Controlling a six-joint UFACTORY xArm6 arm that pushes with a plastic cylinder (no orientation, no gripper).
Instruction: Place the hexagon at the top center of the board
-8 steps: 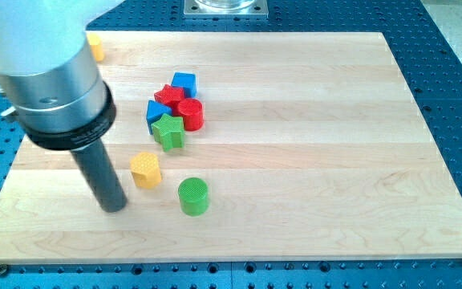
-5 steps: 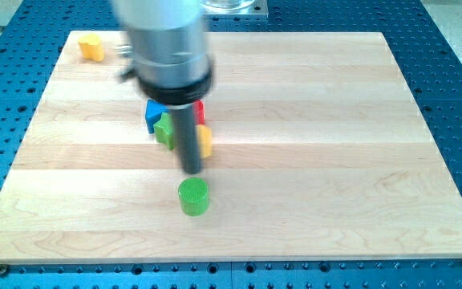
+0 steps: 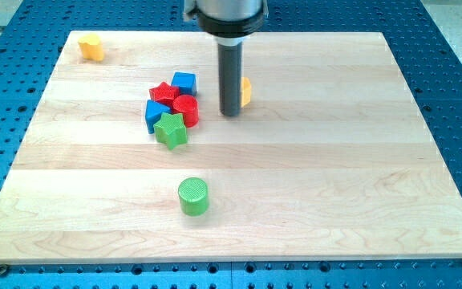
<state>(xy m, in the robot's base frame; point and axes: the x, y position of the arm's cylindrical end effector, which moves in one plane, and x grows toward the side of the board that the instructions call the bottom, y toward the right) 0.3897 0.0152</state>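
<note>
The yellow hexagon (image 3: 245, 91) lies on the wooden board (image 3: 335, 160), above the middle and mostly hidden behind my rod. Only its right edge shows. My tip (image 3: 230, 113) rests on the board right against the hexagon's lower left side. The tip stands just to the right of a cluster of blocks.
The cluster holds a blue cube (image 3: 184, 83), a red star (image 3: 164, 93), a red cylinder (image 3: 187, 110), a blue block (image 3: 155, 113) and a green star (image 3: 171, 130). A green cylinder (image 3: 192, 197) stands lower down. Another yellow block (image 3: 91, 46) lies at the top left corner.
My tip has swept from the lower left up and to the right, pushing the yellow hexagon from left of the green cylinder, past the cluster, to the upper middle of the board.
</note>
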